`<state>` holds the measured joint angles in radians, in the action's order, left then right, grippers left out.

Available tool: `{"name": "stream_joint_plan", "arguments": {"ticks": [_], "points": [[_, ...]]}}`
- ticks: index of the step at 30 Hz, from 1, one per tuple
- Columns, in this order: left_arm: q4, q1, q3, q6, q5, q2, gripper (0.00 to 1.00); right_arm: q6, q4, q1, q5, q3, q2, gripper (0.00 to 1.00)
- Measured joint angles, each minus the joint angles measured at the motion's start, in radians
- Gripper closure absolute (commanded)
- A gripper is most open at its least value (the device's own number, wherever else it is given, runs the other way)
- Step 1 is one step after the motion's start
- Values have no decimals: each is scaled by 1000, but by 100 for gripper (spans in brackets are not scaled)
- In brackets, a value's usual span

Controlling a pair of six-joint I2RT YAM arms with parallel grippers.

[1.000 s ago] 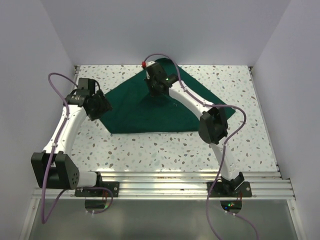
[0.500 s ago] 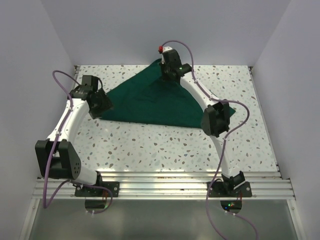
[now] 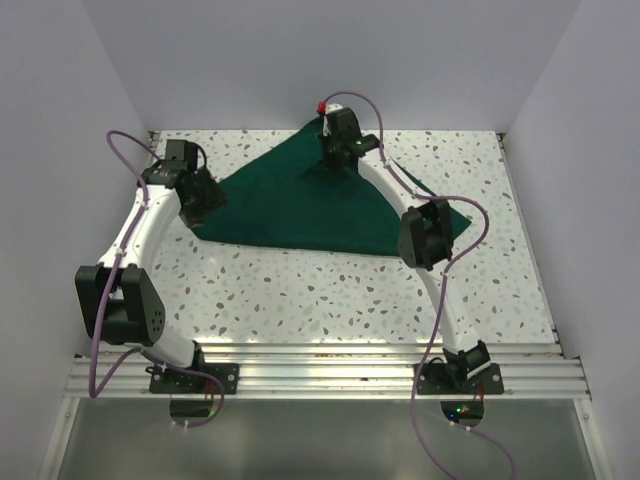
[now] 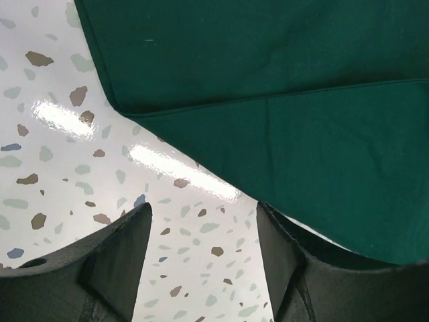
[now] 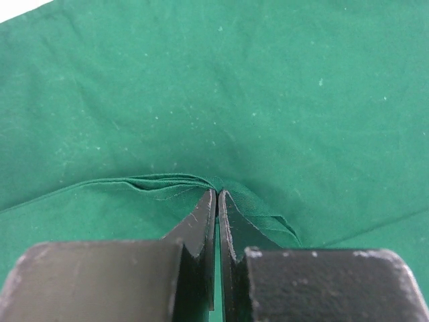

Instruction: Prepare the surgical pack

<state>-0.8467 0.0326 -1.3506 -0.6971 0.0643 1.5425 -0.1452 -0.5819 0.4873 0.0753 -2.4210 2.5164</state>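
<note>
Asker: What have your right jaws got?

Me: They are pinched tight on a raised fold of the green cloth [image 5: 281,87], with the hem bunched up at the tips.

Asker: And the left ones?

Me: My left jaws stand wide apart with nothing between them. They are well above the speckled table [image 4: 60,134], just beside the cloth's left corner, where one hemmed layer lies on another.

Asker: Where is the cloth overall?

Me: It lies on the far half of the table as a rough triangle. Its peak is near the back wall by my right jaws, and its long near edge runs across to my right arm [image 3: 385,185].
</note>
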Motion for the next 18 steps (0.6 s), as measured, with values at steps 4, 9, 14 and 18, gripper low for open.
{"name": "stream_joint_plan", "arguments": {"ticks": [4,9,14,18], "points": [[0,0,0,-2,-6,21,32,-6,29,-9,-24,18,0,100],[-1,0,0,-3,-15,37,32,-31,42,-11,-46,42,1,100],[-9,0,-5,-3,-17,40,32,-66,69,-11,-57,43,9,100],[-11,0,-11,-10,-19,42,32,-98,96,-11,-89,50,14,100]]}}
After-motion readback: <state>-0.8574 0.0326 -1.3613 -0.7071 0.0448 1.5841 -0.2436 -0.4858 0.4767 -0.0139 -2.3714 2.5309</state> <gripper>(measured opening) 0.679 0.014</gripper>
